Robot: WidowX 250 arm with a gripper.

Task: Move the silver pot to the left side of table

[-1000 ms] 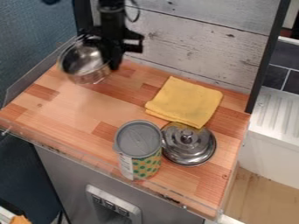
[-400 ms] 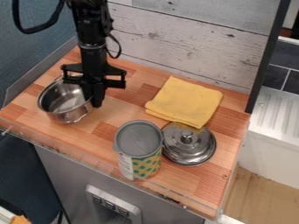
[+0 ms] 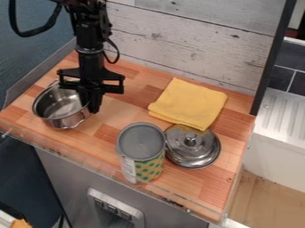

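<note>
At the left of the table, my gripper points straight down at the right side of the silver pot. It is shut on the pot's rim, with part of the wall hidden behind it. The pot is upright and open-topped, near the table's left edge; whether its base touches the wood, I cannot tell. Bare wood of the table shows to the right of the pot.
A folded yellow cloth lies at the right rear. In front of it are a metal lid and, beside that, a tall can near the front edge. A wooden wall stands behind.
The gripper and the silver pot have come together from the back left toward the front and slightly left, with only a small shift since the middle frame. Cloth, lid and can have stayed put.
</note>
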